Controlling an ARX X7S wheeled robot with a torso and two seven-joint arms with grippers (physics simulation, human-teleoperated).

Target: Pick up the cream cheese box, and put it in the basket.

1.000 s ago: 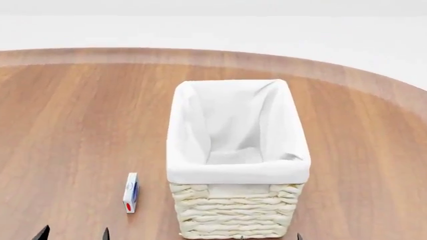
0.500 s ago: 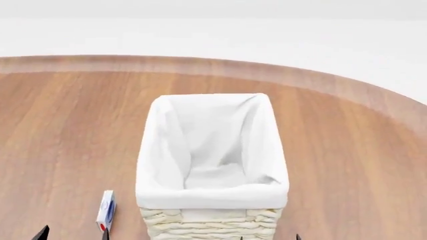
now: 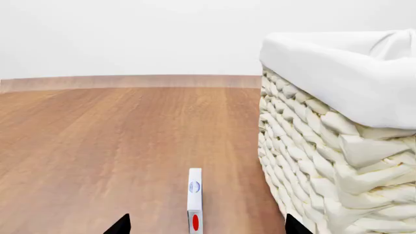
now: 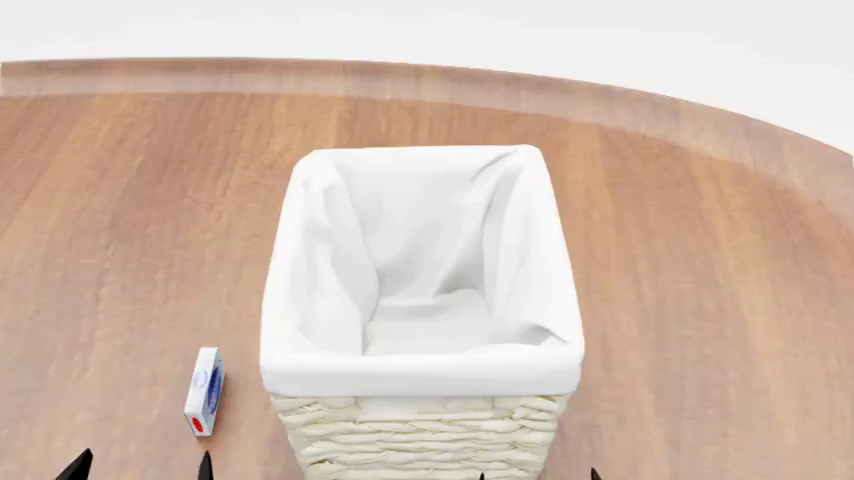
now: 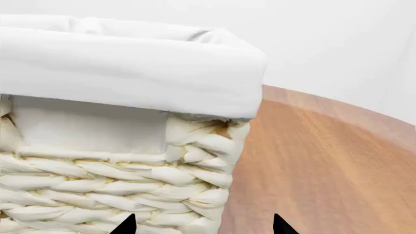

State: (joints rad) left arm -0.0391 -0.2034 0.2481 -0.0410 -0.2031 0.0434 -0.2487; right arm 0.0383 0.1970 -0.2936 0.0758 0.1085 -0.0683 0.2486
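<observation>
Box (image 4: 204, 390) of cream cheese shows blue oval logo, lettering unreadable.

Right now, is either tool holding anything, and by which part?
Nothing is held. The small flat white cream cheese box stands on edge on the wooden table, untouched, ahead of the open left tool.

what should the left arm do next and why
Probably ease the left gripper forward and down onto the cream cheese box. The box stands on its thin edge on the wooden table, beside the basket and apart from it, lined up between the open fingertips and not yet gripped.
</observation>
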